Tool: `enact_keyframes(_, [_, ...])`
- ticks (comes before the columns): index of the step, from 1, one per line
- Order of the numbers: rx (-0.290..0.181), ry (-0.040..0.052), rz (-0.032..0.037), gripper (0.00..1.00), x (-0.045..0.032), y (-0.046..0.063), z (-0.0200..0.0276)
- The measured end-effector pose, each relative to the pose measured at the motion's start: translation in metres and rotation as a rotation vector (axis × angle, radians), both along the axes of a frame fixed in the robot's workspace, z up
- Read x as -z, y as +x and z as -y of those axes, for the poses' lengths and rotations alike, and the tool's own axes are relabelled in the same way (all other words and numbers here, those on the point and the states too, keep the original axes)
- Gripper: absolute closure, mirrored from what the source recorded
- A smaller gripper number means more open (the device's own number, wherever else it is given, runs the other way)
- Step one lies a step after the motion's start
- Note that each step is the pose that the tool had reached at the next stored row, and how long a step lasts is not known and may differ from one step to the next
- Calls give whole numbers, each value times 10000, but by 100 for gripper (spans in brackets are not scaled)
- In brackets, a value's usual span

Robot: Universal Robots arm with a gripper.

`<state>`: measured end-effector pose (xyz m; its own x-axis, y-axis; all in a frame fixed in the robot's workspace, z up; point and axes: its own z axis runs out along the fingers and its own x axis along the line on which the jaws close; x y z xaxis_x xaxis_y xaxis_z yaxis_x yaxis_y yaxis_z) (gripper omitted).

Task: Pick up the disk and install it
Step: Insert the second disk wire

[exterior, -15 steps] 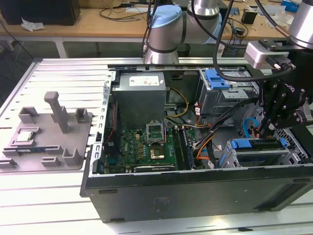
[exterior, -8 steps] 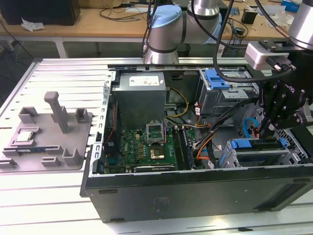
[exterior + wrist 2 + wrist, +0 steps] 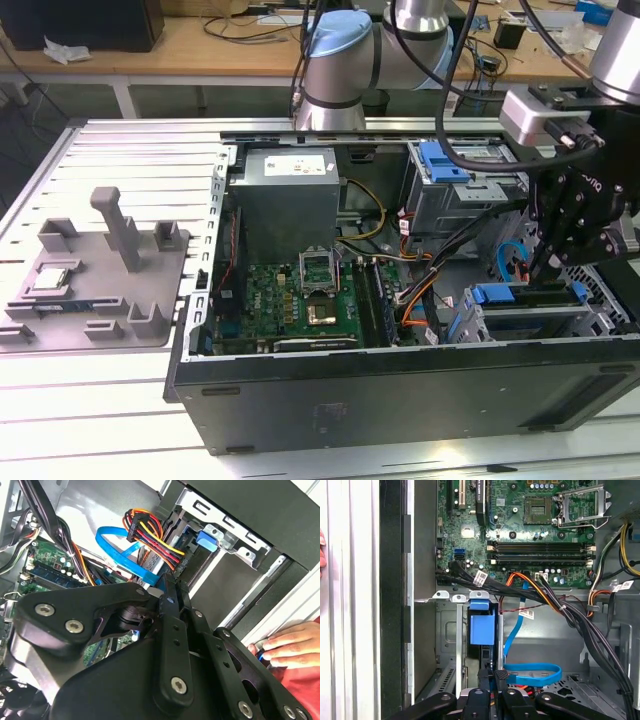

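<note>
Blue plastic marks the disk (image 3: 482, 630), seated edge-on in the grey drive cage (image 3: 447, 630) at lower centre of the first wrist view. The gripper (image 3: 492, 677) sits directly over its near end, fingers drawn close together on the carrier. Doing this well likely means pushing straight along the bay rails, clear of the blue data cable (image 3: 532, 674).

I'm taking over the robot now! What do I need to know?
Gripper: low over the drive bay, right by the disk. Whether it holds the disk can't be seen.
Disk: on edge in the bay slot, blue frame showing.
Done: disk is off the table and in the bay.
Left: full seating not confirmed.
Note: a hand rests at the case edge.
</note>
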<state>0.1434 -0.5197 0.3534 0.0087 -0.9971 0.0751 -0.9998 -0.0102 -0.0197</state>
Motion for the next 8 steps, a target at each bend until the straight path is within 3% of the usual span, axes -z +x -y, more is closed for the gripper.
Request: enact_keyframes(8, [-42,0,0,84,13,0,2])
